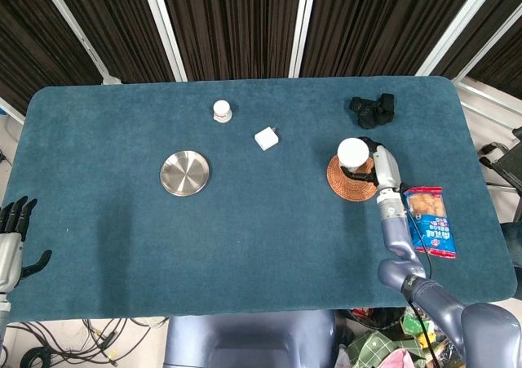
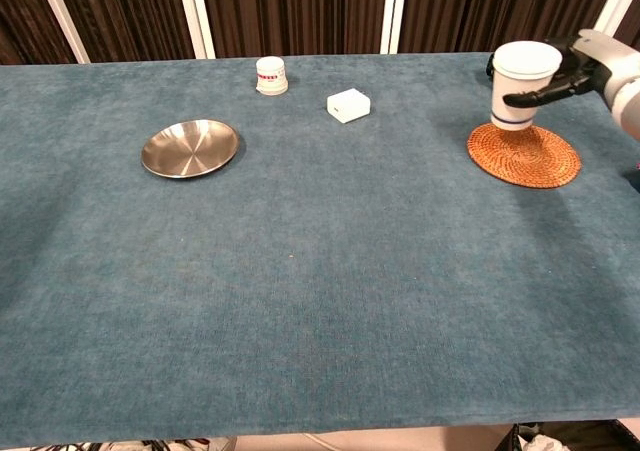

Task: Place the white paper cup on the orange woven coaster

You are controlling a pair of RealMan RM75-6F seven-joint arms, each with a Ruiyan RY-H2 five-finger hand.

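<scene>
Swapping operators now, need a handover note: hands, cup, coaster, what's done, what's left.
Right hand grips the white paper cup upright, held in the air over the round orange woven coaster; not set down yet.
Left hand is open, idle at the near left table edge.
Done: cup picked up and carried to the coaster.
Left: centre it over the coaster, lower it, release, withdraw.

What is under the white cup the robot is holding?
The orange woven coaster lies below the white paper cup, which the right hand holds. Its far edge is hidden behind the cup, so I cannot tell if they touch.
</scene>
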